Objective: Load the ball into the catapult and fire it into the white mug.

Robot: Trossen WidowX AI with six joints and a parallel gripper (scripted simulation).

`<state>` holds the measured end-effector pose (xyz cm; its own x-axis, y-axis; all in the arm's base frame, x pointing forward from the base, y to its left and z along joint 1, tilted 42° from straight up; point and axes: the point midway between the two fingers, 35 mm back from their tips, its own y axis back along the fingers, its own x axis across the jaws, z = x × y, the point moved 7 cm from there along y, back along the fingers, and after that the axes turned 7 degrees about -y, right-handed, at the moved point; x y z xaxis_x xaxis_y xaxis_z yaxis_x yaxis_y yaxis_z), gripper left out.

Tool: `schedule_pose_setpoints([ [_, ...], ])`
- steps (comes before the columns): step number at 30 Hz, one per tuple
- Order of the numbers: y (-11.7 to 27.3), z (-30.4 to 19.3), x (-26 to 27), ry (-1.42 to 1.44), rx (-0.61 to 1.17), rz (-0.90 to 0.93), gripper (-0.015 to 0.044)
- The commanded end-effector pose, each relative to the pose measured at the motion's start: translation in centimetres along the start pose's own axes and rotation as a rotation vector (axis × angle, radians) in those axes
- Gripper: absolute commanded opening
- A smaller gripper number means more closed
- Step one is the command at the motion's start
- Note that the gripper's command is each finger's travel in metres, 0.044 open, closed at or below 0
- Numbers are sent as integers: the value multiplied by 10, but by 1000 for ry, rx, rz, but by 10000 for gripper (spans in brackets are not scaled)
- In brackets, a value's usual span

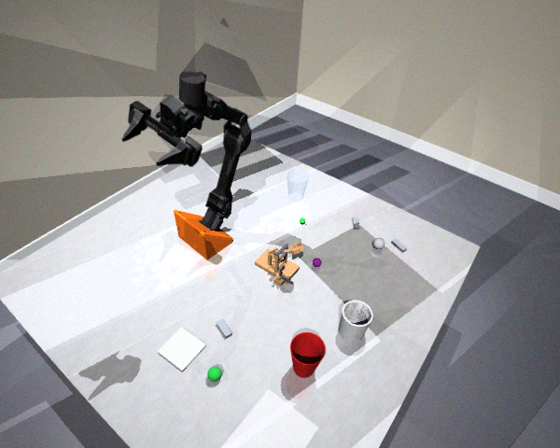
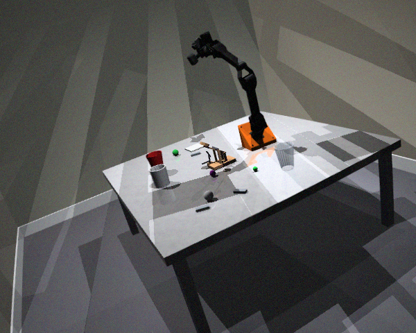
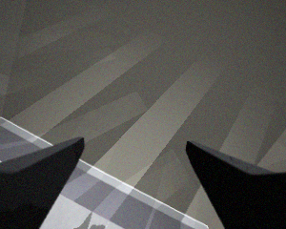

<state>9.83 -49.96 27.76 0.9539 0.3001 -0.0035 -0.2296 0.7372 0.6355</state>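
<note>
My gripper (image 1: pixel 141 151) (image 3: pixel 136 143) is open and empty, high above the table on the orange base's side. The wooden catapult (image 1: pixel 263 261) (image 2: pixel 231 160) stands mid-table; no ball shows in its spoon (image 1: pixel 296 248) (image 2: pixel 204 143). The whitish mug (image 1: pixel 352 330) (image 2: pixel 159 177) stands upright beside a red cup (image 1: pixel 305 364) (image 2: pixel 154 157). A purple ball (image 1: pixel 316 262) (image 2: pixel 212 173) lies near the catapult. A small green ball (image 1: pixel 301 220) (image 2: pixel 255 168), a larger green ball (image 1: pixel 214 373) (image 2: pixel 175 152) and a pale ball (image 1: pixel 378 243) (image 2: pixel 208 195) lie apart. Which ball is meant cannot be told.
A clear cup (image 1: pixel 297 183) (image 2: pixel 285 155) stands beyond the small green ball. Grey blocks (image 1: pixel 224 328) (image 1: pixel 399 245) (image 2: pixel 240 191) and a white square plate (image 1: pixel 182 349) (image 2: pixel 193 147) lie on the table. The orange base (image 1: pixel 190 238) (image 2: pixel 246 137) carries the arm.
</note>
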Motion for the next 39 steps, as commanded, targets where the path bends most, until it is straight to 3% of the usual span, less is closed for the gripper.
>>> schedule_pose_setpoints([
  [1,-1,-17,32,69,76,90,440],
  [20,29,-105,179,358,439,522,440],
  [39,120,-214,277,637,854,931,440],
])
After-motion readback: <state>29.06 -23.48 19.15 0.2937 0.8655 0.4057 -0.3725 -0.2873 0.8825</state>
